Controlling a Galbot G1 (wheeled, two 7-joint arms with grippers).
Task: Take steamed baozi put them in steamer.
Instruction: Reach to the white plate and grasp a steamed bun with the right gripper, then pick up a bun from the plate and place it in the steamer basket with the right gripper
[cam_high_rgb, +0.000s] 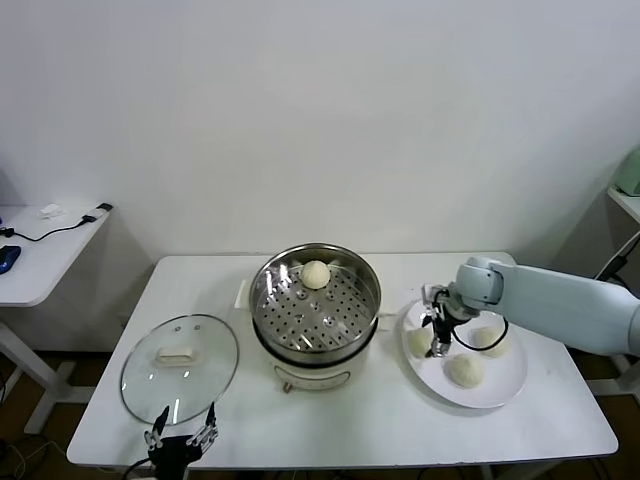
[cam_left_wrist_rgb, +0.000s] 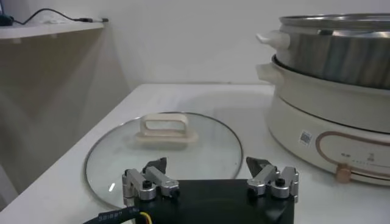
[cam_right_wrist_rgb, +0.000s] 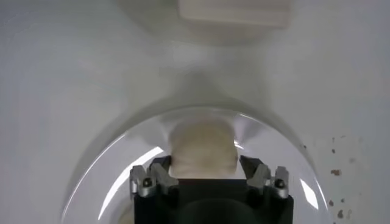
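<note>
The table (cam_high_rgb: 330, 420) is being used as the work surface, and every position below is being given relative to the steamer (cam_high_rgb: 315, 305), which is standing near the table's middle on its white pot base. A glass lid (cam_high_rgb: 180, 365) is lying flat on the robot's left of the steamer, well apart from it. A white plate (cam_high_rgb: 495, 385) is lying on the robot's right of the steamer, just beside the pot base.

Four buns are being counted. One bun (cam_high_rgb: 316, 274) is already resting on the steamer's perforated floor, toward its far rim. Three are being kept on the plate: the bun nearest the steamer (cam_high_rgb: 420, 342), one farther from it (cam_high_rgb: 490, 340) and one toward the table's front edge (cam_high_rgb: 465, 370).

The right gripper (cam_high_rgb: 438, 335) is being held low over the plate at the nearest bun (cam_right_wrist_rgb: 202, 149). In the right wrist view its fingers (cam_right_wrist_rgb: 159, 173) are seen either side of that bun, against its flanks; the jaws appear to be closing on it, but a firm hold cannot be confirmed.

The left gripper (cam_high_rgb: 181, 437) is parked at the table's front edge, beside the lid, with its jaws spread and nothing between them.

The step in hand is judged to be the pick-up of the second bun. Next, a secure but gentle squeeze is called for, then a lift clear of the plate and a carry over the steamer's rim.
</note>
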